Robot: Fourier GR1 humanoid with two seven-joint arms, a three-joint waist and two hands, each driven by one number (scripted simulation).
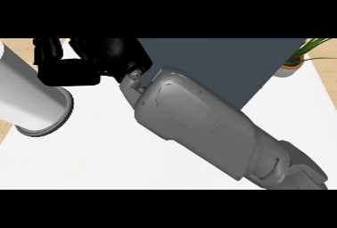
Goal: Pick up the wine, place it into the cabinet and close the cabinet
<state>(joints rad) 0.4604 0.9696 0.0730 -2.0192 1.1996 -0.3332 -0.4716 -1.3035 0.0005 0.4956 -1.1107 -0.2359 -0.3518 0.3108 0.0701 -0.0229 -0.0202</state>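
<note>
No wine bottle anywhere to be seen; the right hand (99, 55) is up against the dark cabinet (217, 67).

From where I stand the wine is either hidden or already inside, and I can't say which. The right forearm (197, 124) slants up across the white counter (85, 151), and its black hand sits at the cabinet's left edge, fingers curled, though whether they close on anything is hidden from me. A grey-white cylinder (30, 98) enters from the left; it may be the left forearm, but no left hand shows. A potted plant (296, 60) stands past the cabinet's right corner. My guess is the job is in its late part, perhaps the closing of the door; nothing here shows whether the door is shut.
</note>
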